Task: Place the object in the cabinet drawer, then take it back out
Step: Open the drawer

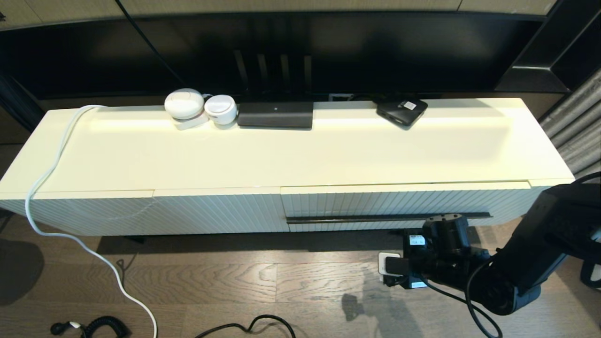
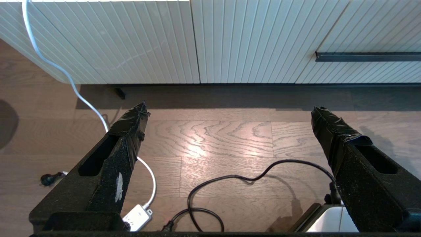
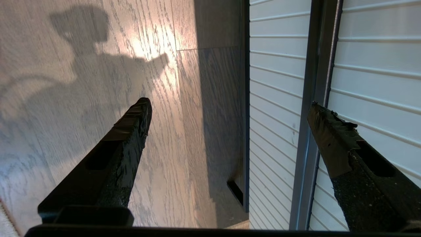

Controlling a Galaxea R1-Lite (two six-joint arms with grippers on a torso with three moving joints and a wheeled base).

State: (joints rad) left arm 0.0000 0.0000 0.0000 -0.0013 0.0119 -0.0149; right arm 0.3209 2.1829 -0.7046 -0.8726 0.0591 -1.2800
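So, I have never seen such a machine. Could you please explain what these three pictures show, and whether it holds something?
It is a robot with two arms. One picture looks down from its head at a long white cabinet; the other two come from cameras behind each arm's fingers. The right gripper is open near the black handle of the closed cabinet drawer. The left gripper is open above the wooden floor. Neither holds anything. On the cabinet top lie two white round devices and two black boxes.

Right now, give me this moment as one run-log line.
drawer: cabinet drawer closed | right hand: open, near bar handle, not gripping | left hand: open, empty, over floor | next: likely grasp handle
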